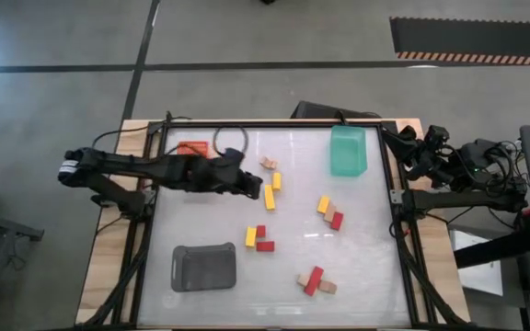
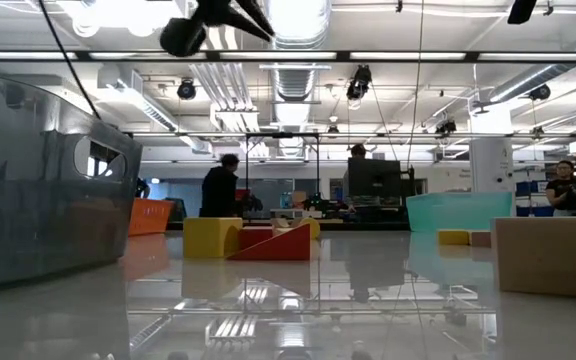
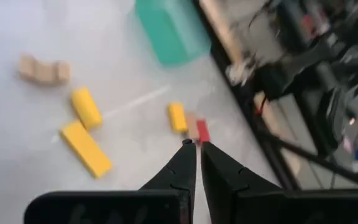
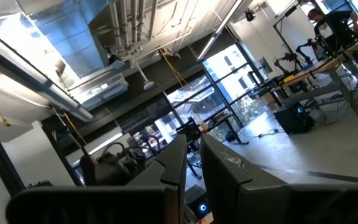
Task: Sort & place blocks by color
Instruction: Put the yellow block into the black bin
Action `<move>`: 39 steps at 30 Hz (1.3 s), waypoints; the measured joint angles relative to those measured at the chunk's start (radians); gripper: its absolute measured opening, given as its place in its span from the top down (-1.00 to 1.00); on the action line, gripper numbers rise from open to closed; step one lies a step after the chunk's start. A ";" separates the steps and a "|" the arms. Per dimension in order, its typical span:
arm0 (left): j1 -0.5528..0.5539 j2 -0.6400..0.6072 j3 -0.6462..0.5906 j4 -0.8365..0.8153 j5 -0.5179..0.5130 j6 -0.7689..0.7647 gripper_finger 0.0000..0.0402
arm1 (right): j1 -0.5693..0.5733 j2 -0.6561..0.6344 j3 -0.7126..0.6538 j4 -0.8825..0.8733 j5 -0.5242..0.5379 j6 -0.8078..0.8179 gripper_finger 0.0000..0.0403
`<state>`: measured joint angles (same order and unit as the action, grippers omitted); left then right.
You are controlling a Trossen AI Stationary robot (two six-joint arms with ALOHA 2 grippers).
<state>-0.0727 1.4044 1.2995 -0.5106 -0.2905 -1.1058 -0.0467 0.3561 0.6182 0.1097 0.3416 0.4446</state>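
the small rectangular wooden blocks point(image 1: 269, 197) in yellow, red and pale tan are scattered over the white table top point(image 1: 366, 276), in loose clusters near its middle and toward the near edge; none is seen in the orange tray point(image 1: 191, 147), the green tray point(image 1: 348, 150) or the grey tray point(image 1: 203, 267). the blocks are judged to be light, rigid and smooth-faced, likely to skid on the glossy surface if nudged, so each is best taken across its short width, with the fingers set squarely on two flat sides. where blocks touch, as in the red and tan cluster point(image 1: 316, 280), a neighbour could be dragged along.

the left gripper point(image 1: 247, 188) is held out over the table, just beside the long yellow block point(image 3: 86, 148), and its fingers are pressed together with nothing between them. the right gripper point(image 4: 194, 155) is parked off the table's right edge, tilted up toward the ceiling, its fingers likewise closed and empty.
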 joint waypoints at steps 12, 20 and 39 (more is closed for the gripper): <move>0.008 0.263 0.137 -0.036 0.106 -0.325 1.00 | 0.000 0.000 0.000 0.000 0.000 0.000 0.81; 0.016 0.440 0.343 -0.344 0.142 -0.355 1.00 | 0.000 0.000 0.000 0.000 0.000 0.000 0.81; 0.127 0.637 0.400 -0.388 0.136 -0.368 0.98 | 0.000 -0.016 -0.001 -0.006 -0.001 0.000 0.81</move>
<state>0.0544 2.0418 1.6991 -0.8988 -0.1546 -1.4738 -0.0467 0.3406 0.6170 0.1035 0.3408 0.4446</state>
